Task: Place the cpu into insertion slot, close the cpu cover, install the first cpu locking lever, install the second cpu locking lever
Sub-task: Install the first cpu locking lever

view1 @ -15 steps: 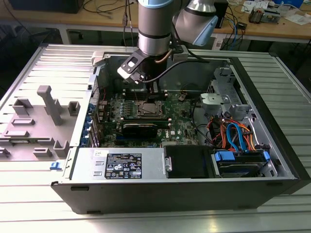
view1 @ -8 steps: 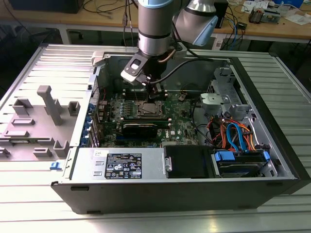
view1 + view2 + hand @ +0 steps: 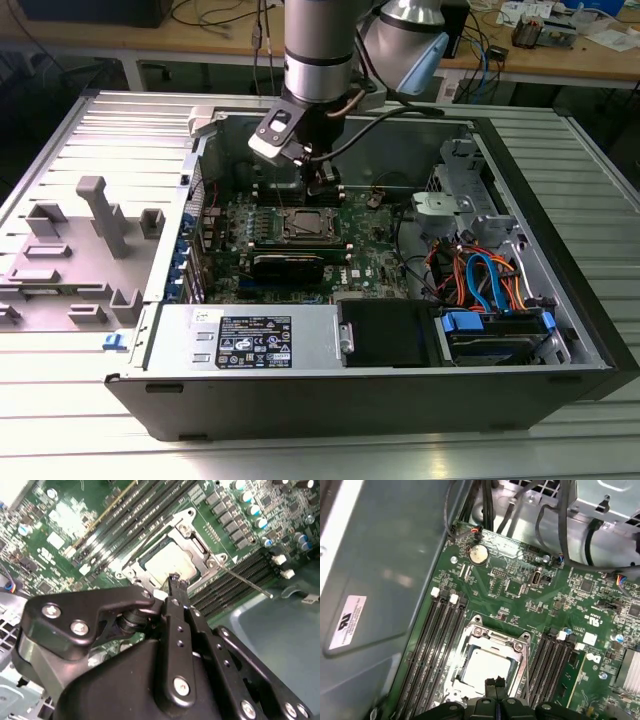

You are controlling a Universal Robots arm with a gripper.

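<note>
1. Gripper housing, black and bulky, sits closest to the lens in the second wrist view. Its jaws are pressed together with nothing between them, tips just above one edge of the insertion slot.
2. Around the slot stands the open computer case, resting on a ribbed worktop.
3. The green circuit board carries the slot, with memory slots flanking it on two sides.
4. The cpu cover looks to be lying flat over the slot, so that step seems done.
5. The cpu sits inside the slot, its silver top showing through the cover's window: placed.
6. One locking lever juts free beside the slot, seemingly unlatched. Latching the levers looks like the work left.
</note>
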